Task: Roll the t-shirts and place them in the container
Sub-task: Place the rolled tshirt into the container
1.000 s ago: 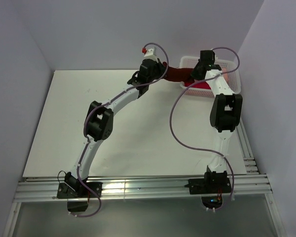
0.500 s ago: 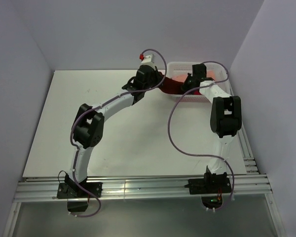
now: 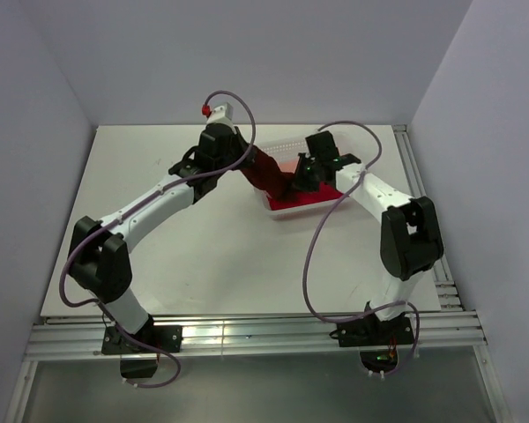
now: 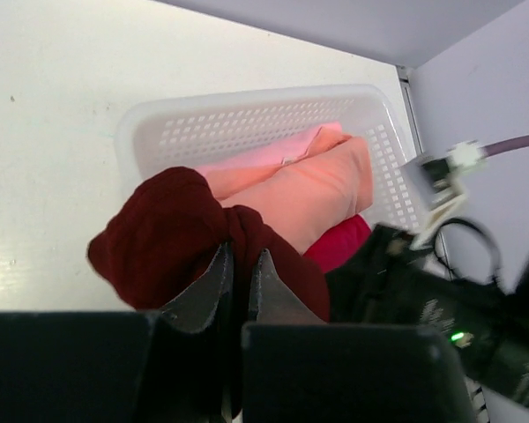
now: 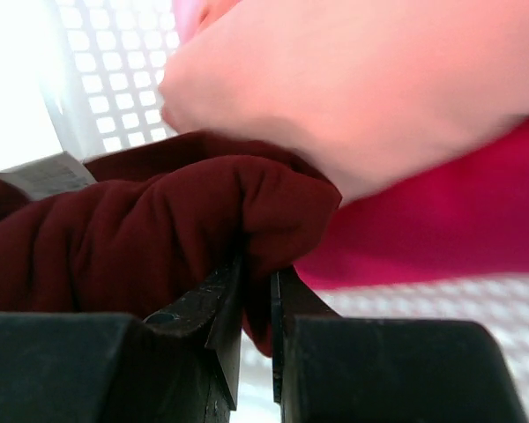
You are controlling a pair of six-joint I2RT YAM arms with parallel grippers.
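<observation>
Left claw [image 4: 240,264] and right claw [image 5: 256,280] both clamp bunched folds of the limp, light dark-maroon cloth t-shirt [image 3: 266,167], slung between them upper centre at the white perforated plastic basket [image 4: 247,123] rim, better gripped at hems, I'd say.

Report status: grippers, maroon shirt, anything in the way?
Left gripper shut on maroon t-shirt. Right gripper shut on it too, shirt bunched between them. White basket beneath, peach t-shirt and crimson t-shirt inside.
</observation>
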